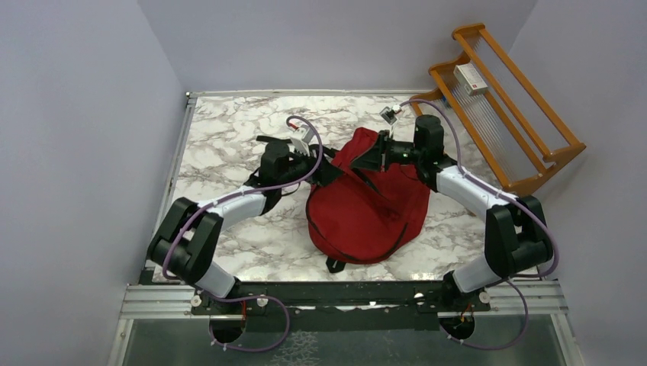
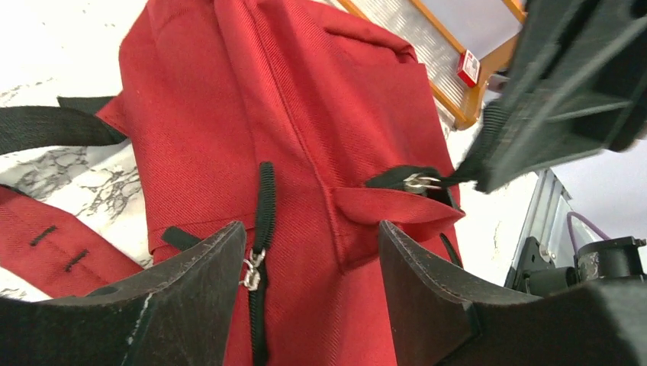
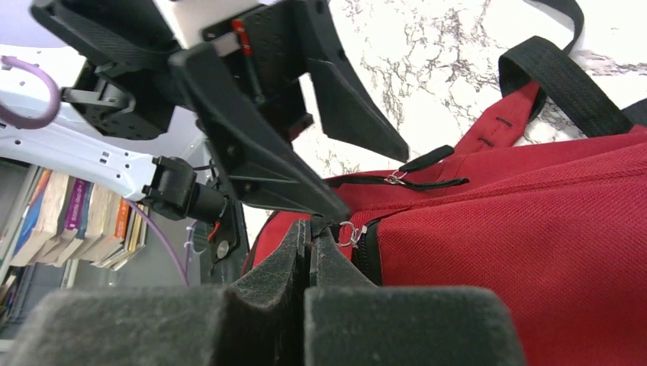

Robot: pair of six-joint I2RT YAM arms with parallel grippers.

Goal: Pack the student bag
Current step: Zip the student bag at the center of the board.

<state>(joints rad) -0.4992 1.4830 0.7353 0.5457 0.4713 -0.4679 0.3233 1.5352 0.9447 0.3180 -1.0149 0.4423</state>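
The student bag [image 1: 368,206], a large red backpack with black straps, lies in the middle of the marble table. My left gripper [image 1: 326,164] is at its upper left edge. In the left wrist view it [image 2: 311,229] stands open astride red fabric. A black zip with a metal slider [image 2: 249,273] lies by the left finger. My right gripper [image 1: 371,156] is at the bag's top. In the right wrist view it [image 3: 310,223] is shut on a black zip pull tab, whose metal ring [image 3: 348,233] shows just past the tips. A second zip pull [image 3: 397,178] lies beyond.
A wooden rack [image 1: 526,114] stands at the back right with a small white and red box [image 1: 471,78] on it. Black shoulder straps [image 3: 568,80] spread on the marble behind the bag. Books [image 3: 76,221] stand beyond the table's edge.
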